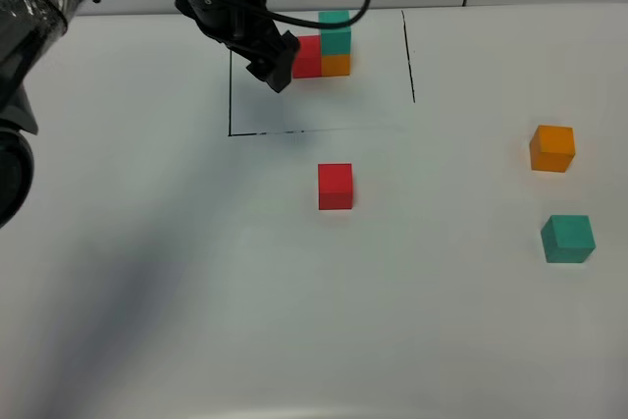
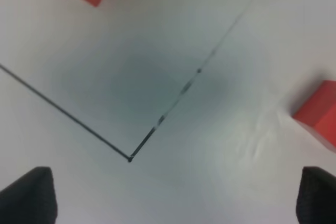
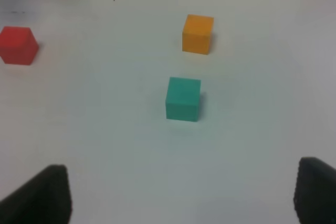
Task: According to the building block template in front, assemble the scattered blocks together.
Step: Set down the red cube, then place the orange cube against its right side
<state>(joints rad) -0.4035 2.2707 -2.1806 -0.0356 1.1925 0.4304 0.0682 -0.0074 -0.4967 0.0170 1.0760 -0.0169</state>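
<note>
Spread wide and empty at the left gripper (image 2: 170,196), hanging just beside the template (image 1: 329,46) — too high to clip its red side on any sideways swing and spoil the reference. Same spread at the right gripper (image 3: 178,196), nothing pinched. Teal block (image 3: 183,99) straight ahead of it, orange block (image 3: 198,34) further on, red block (image 1: 335,186) near the left gripper, apart from the template. Could also shove a block away with an off-centre close, or tip it — probably light and free to slide.
</note>
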